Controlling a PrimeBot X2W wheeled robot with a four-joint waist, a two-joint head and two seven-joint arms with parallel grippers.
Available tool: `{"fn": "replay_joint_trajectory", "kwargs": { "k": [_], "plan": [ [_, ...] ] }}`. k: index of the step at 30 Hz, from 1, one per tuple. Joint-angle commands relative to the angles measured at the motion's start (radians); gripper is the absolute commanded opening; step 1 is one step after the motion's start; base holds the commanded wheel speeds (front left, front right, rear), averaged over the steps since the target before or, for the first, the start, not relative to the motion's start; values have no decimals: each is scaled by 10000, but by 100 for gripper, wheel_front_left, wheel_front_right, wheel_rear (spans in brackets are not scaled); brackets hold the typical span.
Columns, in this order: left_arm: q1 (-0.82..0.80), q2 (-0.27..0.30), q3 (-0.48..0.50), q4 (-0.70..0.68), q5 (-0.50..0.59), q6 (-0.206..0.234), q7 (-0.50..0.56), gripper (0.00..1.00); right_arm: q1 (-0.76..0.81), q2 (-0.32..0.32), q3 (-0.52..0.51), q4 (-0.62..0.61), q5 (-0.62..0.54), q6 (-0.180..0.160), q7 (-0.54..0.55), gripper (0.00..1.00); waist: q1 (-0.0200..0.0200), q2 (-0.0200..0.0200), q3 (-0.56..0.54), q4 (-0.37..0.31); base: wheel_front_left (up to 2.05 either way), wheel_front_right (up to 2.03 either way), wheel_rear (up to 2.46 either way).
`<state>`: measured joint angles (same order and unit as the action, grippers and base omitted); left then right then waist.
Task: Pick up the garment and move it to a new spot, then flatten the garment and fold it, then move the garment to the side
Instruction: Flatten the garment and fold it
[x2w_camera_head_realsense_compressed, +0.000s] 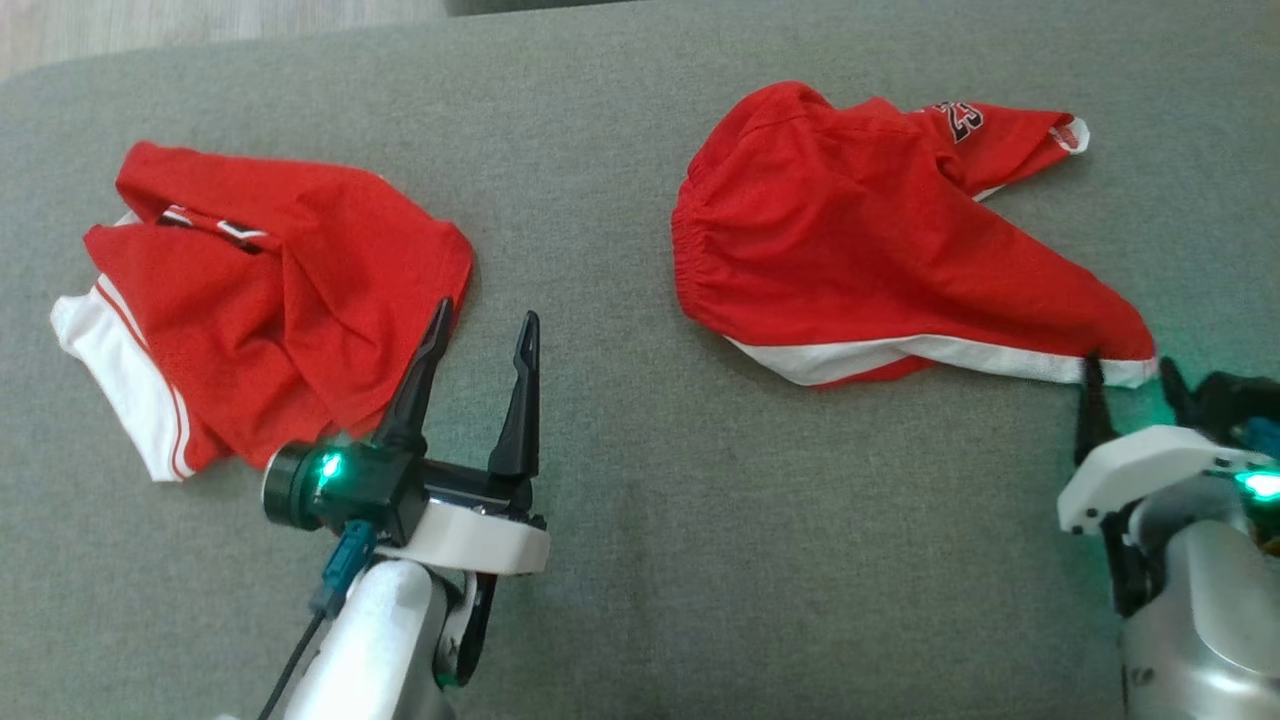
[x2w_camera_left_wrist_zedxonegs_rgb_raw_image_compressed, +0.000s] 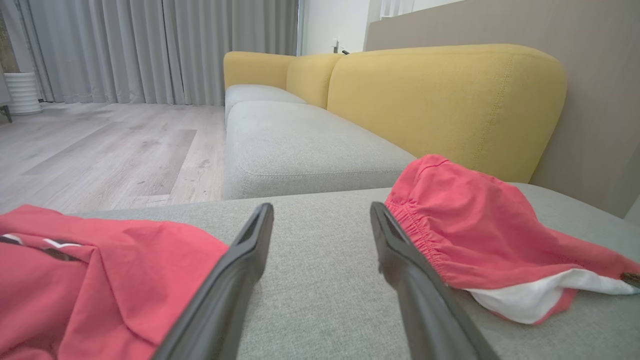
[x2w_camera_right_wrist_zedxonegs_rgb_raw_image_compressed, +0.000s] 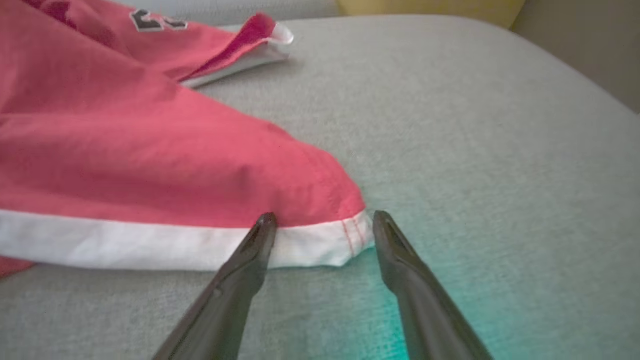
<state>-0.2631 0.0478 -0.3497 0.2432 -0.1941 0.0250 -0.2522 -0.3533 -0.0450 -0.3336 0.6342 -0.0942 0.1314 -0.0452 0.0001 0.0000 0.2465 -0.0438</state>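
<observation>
Red shorts (x2w_camera_head_realsense_compressed: 880, 230), number (x2w_camera_head_realsense_compressed: 965, 118) possibly "23"; right gripper (x2w_camera_right_wrist_zedxonegs_rgb_raw_image_compressed: 324, 216) spread astride white hem (x2w_camera_right_wrist_zedxonegs_rgb_raw_image_compressed: 150, 245), gripping nothing; left gripper (x2w_camera_head_realsense_compressed: 487, 310) spread, empty.

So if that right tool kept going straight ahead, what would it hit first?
The right tool would probably meet the white hem of the red shorts, right at its open tips.

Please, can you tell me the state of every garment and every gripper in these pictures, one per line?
Left garment: crumpled on the sofa, not held.
Shorts: crumpled on the sofa, not held.
Left gripper: open, empty, between both garments.
Right gripper: open, empty, fingertips at the shorts' white hem corner.
</observation>
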Motion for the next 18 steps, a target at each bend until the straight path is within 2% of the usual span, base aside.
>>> {"fn": "replay_joint_trajectory", "kwargs": {
  "k": [1, 4, 5, 6, 7, 11, 18],
  "plan": [
    [-441, 24, 339, -311, 83, -36, -95, 100, -311, -53, 287, -110, -98, -7, 67, 100, -1, 0, 55, 17, 0, 0, 0],
    [-462, 24, 355, -327, 113, -53, -95, 100, -450, -53, 428, 195, -148, -7, 294, 98, -1, 0, 118, 32, 0, 0, 0],
    [-468, 24, 357, -333, 121, -54, -95, 100, -487, -53, 462, 262, -144, -7, 338, 47, -1, 0, 134, 34, 0, 0, 0],
    [-474, 24, 360, -334, 131, -55, -95, 100, -521, -53, 474, 305, -147, -7, 356, 16, -1, 0, 147, 32, 0, 0, 0],
    [-480, 24, 367, -332, 142, -57, -95, 100, -549, -53, 474, 318, -186, -7, 369, 0, -1, 0, 155, 29, 0, 0, 0],
    [-481, 24, 407, -317, 172, -67, -95, 100, -573, -53, 220, 191, -411, -7, 356, 0, -1, 0, 152, 6, 0, 0, 0],
    [-466, 24, 454, -254, 193, -77, -95, 100, -469, -53, -1135, -313, -1191, -7, 400, 0, -1, 0, 10, -73, 0, 0, 0]
  ]
}}
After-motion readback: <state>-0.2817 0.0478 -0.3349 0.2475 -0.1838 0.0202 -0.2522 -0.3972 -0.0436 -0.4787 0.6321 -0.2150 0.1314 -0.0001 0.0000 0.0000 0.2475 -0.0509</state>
